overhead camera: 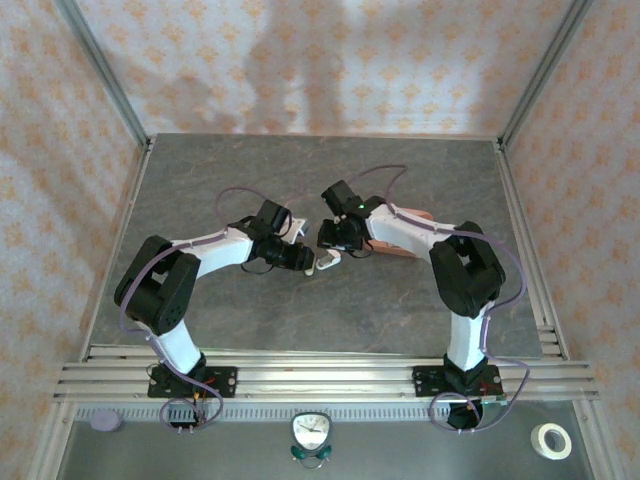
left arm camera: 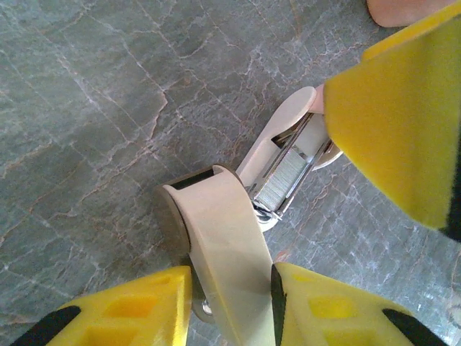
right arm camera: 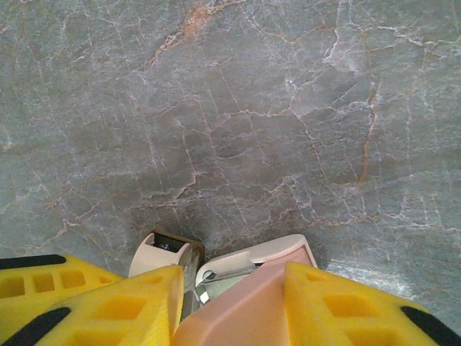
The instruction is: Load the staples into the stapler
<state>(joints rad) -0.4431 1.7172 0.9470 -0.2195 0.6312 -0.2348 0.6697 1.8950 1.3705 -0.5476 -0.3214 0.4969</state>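
The cream stapler [overhead camera: 325, 262] lies open on the table between both grippers. My left gripper [left arm camera: 230, 288] is part open around its raised top cover [left arm camera: 216, 231]. A ridged grey strip of staples [left arm camera: 284, 176] sits in the stapler's metal channel. My right gripper [right arm camera: 234, 288] is part open at the edge of the salmon-pink tray [right arm camera: 238, 310], right over the stapler's open base [right arm camera: 259, 252]. One yellow finger [left arm camera: 396, 122] of the right gripper hangs above the channel in the left wrist view. The tray hides any loose staples.
The rest of the pink tray [overhead camera: 395, 240] stretches under the right arm. The grey marble table [overhead camera: 400, 300] is bare around the stapler. A tape roll [overhead camera: 550, 440] and a small clock [overhead camera: 312, 432] sit beyond the near rail.
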